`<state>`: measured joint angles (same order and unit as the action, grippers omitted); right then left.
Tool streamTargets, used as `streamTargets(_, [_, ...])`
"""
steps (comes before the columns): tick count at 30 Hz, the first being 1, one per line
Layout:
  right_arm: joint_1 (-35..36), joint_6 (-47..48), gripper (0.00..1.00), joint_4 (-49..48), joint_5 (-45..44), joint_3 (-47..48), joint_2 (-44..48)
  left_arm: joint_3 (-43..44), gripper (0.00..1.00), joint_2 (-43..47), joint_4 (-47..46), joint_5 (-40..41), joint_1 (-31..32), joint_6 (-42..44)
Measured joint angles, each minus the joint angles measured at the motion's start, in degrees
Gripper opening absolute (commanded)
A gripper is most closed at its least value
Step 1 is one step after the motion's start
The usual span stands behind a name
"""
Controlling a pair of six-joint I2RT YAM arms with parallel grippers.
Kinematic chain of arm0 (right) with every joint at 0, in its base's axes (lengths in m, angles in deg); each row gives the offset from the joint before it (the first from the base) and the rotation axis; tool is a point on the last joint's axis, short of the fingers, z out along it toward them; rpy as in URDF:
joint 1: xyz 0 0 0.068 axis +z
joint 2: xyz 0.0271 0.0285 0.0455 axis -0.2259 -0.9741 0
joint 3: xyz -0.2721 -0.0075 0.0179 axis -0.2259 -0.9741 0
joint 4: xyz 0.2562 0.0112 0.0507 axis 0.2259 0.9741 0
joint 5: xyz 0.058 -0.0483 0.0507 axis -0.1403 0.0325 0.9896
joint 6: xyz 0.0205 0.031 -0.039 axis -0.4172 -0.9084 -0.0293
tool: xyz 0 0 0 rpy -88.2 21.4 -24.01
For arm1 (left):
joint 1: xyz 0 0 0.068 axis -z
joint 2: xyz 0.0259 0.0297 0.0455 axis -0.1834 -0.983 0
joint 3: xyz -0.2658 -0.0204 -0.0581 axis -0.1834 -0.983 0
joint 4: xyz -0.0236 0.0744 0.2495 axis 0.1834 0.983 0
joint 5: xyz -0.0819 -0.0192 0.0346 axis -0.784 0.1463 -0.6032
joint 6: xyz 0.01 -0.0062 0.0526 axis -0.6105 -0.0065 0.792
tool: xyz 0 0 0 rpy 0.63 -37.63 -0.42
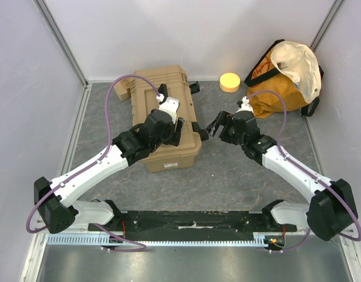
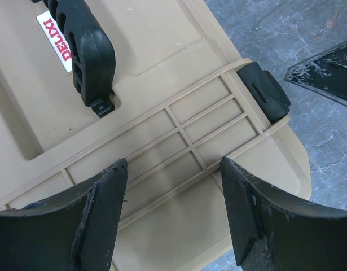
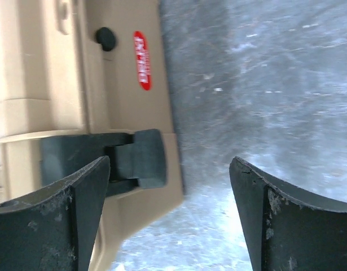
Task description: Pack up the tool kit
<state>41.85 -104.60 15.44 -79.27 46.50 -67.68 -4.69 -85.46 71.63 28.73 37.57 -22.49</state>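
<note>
The tan tool kit [image 1: 168, 150] lies shut on the grey table, with its black handle [image 2: 88, 51] and a red-white label [image 2: 56, 39] on the lid. My left gripper [image 1: 179, 130] hovers open over the lid's right half, close above the ribbed panel [image 2: 190, 141], with nothing between its jaws [image 2: 173, 165]. My right gripper [image 1: 215, 126] is open just right of the box. Its left finger [image 3: 77, 209] sits by the black side latch [image 3: 136, 158], and bare table shows between its jaws [image 3: 170, 162]. The other side latch shows in the left wrist view [image 2: 264, 93].
An orange-yellow cloth bag [image 1: 286, 76] stands at the back right. A yellow round disc [image 1: 229, 81] lies to the right of the box's far end. A small tan block [image 1: 122, 88] sits at the box's far left corner. White walls enclose the table.
</note>
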Motion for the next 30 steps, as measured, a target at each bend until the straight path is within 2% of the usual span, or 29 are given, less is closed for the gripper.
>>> streamTargets(3, [-0.02,3.32,0.74,6.40,-4.37,2.01,0.66,0.44,0.73,-0.15,0.57,0.02,0.00,-0.09])
streamTargets(7, [-0.02,8.79,0.45,12.35,-9.09,6.54,0.17,0.48,0.73,-0.17,0.72,0.02,0.00,-0.13])
streamTargets(10, [-0.02,13.25,0.26,14.45,-10.88,10.54,-2.21,0.48,0.73,-0.17,0.79,0.04,0.00,-0.15])
streamTargets(13, [-0.02,17.20,0.13,16.39,-11.26,14.03,-6.14,0.48,0.73,-0.20,0.83,0.02,0.00,-0.13])
streamTargets(18, [0.61,22.62,0.05,19.12,-10.75,18.71,-14.91,0.52,0.72,-0.52,0.92,0.00,0.00,-0.11])
streamTargets(24, [2.47,29.51,0.04,20.94,-6.25,22.34,-22.95,0.63,0.69,-0.87,0.98,-0.57,0.00,-0.04])
streamTargets(30, [3.58,36.09,0.03,20.98,-0.07,24.35,-26.05,0.48,0.65,-1.29,0.50,-2.27,-0.11,0.87])
